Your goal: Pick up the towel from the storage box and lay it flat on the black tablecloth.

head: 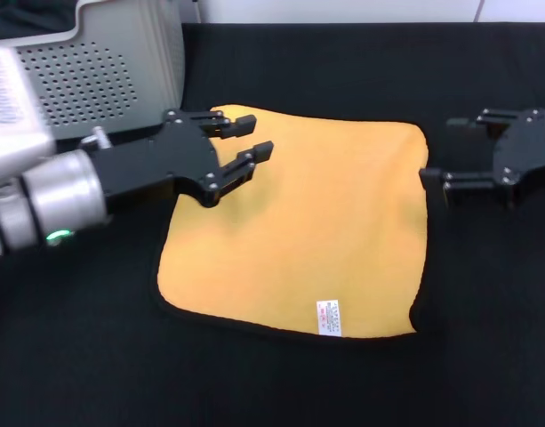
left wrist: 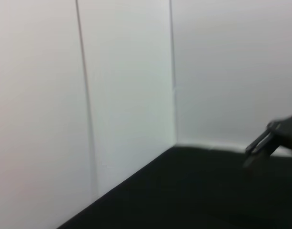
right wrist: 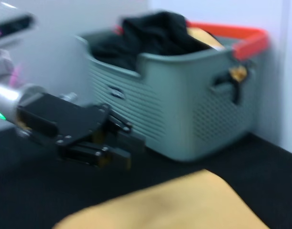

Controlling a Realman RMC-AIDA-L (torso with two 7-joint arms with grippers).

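Note:
The yellow-orange towel (head: pixel 299 222) lies spread flat on the black tablecloth (head: pixel 281 382), its white care label near the front edge. My left gripper (head: pixel 259 136) hovers open over the towel's far left corner, holding nothing. My right gripper (head: pixel 441 149) is open and empty just off the towel's right edge. The grey perforated storage box (head: pixel 103 67) stands at the back left. The right wrist view shows the left gripper (right wrist: pixel 131 138) in front of the storage box (right wrist: pixel 184 109), with the towel (right wrist: pixel 179 205) below it.
Black cloth and a red rim show at the top of the box (right wrist: pixel 155 28). White wall panels (left wrist: pixel 126 86) border the tablecloth (left wrist: pixel 193 191) at the back. One of the right gripper's fingers (left wrist: pixel 265 142) shows at the edge of the left wrist view.

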